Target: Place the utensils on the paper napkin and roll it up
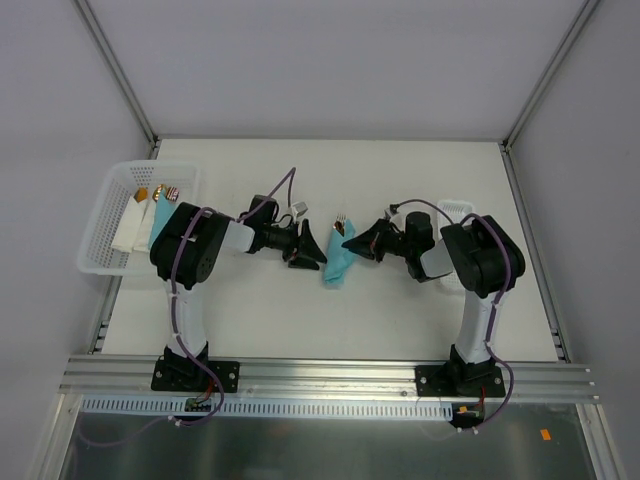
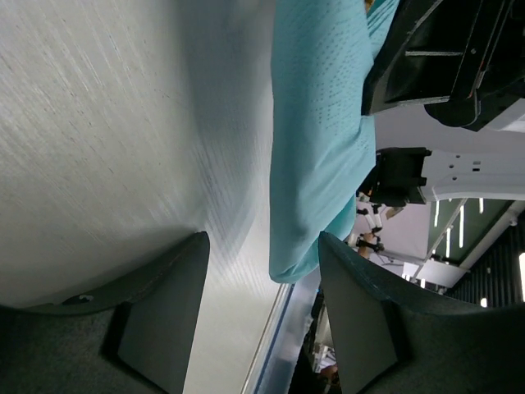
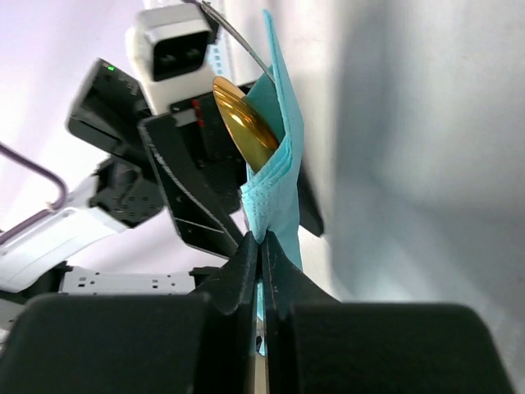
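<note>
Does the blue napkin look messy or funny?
A bit. The paper napkin is a loose, crooked fold rather than a tidy roll, with a gold utensil poking out of its open end. The right gripper pinches one edge with shut jaws; the left gripper is open beside it.

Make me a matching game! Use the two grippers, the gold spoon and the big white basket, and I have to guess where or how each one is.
Things:
1. left gripper
2. right gripper
3. gold spoon
4. big white basket

Place or state:
A. tucked inside the folded paper napkin
B. at the left side of the table
C. jaws open
D. pinched shut on the napkin

Pairs: 1-C, 2-D, 3-A, 4-B
</note>
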Tool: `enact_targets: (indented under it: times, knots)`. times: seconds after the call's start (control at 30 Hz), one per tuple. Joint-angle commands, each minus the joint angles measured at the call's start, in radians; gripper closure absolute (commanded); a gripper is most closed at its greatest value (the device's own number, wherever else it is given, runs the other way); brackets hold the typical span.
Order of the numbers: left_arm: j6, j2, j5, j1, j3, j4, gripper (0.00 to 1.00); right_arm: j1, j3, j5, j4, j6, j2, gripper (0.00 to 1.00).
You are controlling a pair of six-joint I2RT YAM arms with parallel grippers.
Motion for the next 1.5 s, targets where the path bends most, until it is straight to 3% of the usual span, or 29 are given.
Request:
enact_targets:
  times: [0.0, 0.13, 0.3, 0.43, 0.73, 1.07, 1.47]
  knots:
    - [-0.149, 0.030, 0.042, -0.006, -0.050, 0.278, 0.42, 0.005, -0.001, -0.029, 0.174, 0.079, 0.001, 1.00]
    - [-0.298, 0.038, 0.082, -0.011, -0.088, 0.464, 0.42, 0.014, 0.000, -0.024, 0.212, 0.109, 0.001, 1.00]
    - [-0.540, 0.064, 0.123, -0.019, -0.131, 0.865, 0.42, 0.022, 0.006, -0.023, 0.213, 0.110, -0.011, 1.00]
    - [-0.720, 0.082, 0.123, -0.023, -0.148, 1.059, 0.42, 0.028, 0.008, -0.021, 0.213, 0.110, -0.016, 1.00]
    - [-0.760, 0.072, 0.133, -0.060, -0.160, 1.113, 0.44, 0.033, 0.012, -0.017, 0.216, 0.116, -0.042, 1.00]
    - [-0.651, 0.042, 0.116, -0.063, -0.188, 0.981, 0.44, 0.031, 0.005, -0.014, 0.222, 0.127, -0.077, 1.00]
    - [-0.824, 0.069, 0.120, -0.089, -0.162, 1.204, 0.49, 0.040, 0.008, -0.009, 0.260, 0.146, -0.082, 1.00]
